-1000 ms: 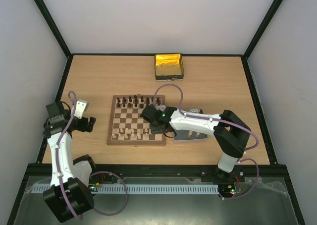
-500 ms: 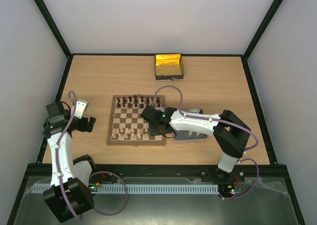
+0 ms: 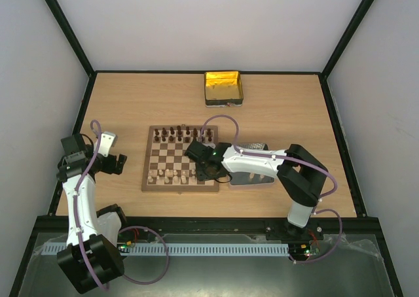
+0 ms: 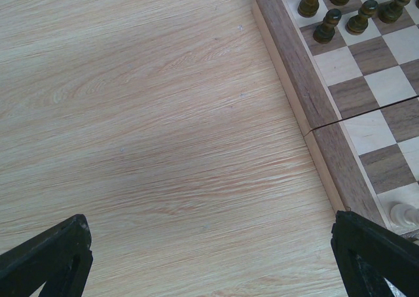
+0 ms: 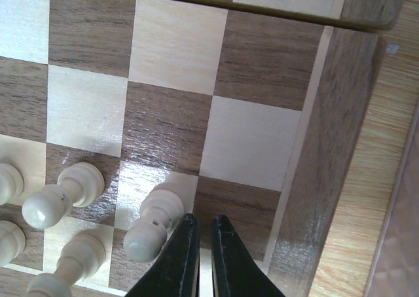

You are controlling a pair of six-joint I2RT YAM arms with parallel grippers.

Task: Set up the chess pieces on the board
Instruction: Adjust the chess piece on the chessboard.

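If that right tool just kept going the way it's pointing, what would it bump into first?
Most likely the board itself: the shut right tool points down at bare squares near its border. A pale piece stands close beside the tips and might get brushed; depth is unclear.

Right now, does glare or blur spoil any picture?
Top view: sharp, even light, gold tin shines. Right wrist view: glare streaks on the board; nearest pale piece slightly soft. Left wrist view: crisp table grain, end effector fingers dark.
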